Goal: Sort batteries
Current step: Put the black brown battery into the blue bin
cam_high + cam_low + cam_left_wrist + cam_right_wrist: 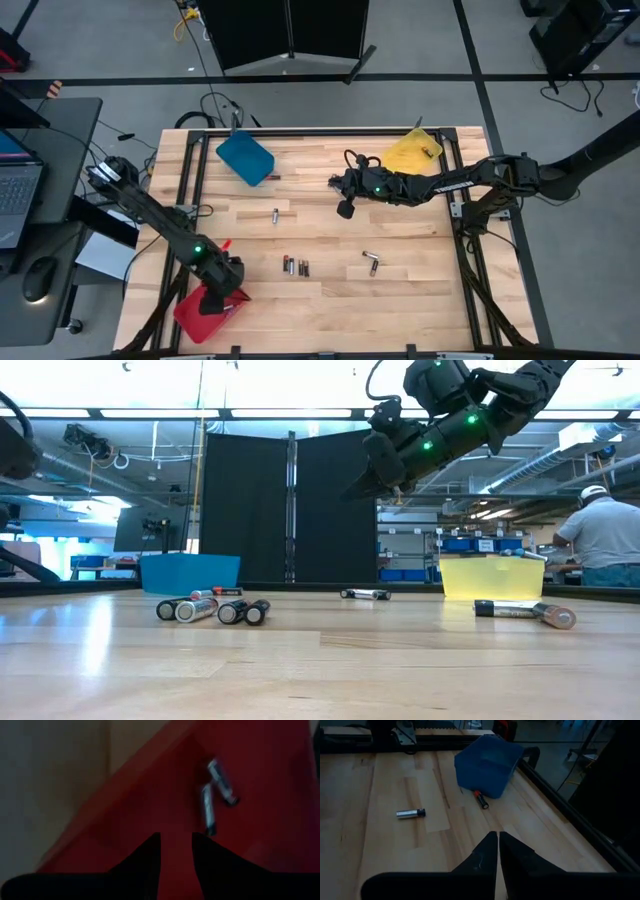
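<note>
My left gripper (224,296) (176,836) hovers over the red tray (193,314) at the table's near left corner, fingers open with nothing between them. Two silvery batteries (214,790) lie on the tray's floor ahead of it. My right gripper (345,209) (498,836) hangs above the middle of the table, shut and empty (385,460). Loose batteries lie flat on the wood: one silvery cell (276,215) (411,813), one red-tipped cell (481,799) beside the blue tray (245,158), a cluster (295,267) (212,608), and a pair (372,262) (522,610).
A yellow tray (413,152) (490,576) sits at the far right corner with a cell (428,152) in it. Black frame rails (470,215) run along the table's sides. Bare wood lies between the battery groups. A person (608,538) stands in the room beyond the table.
</note>
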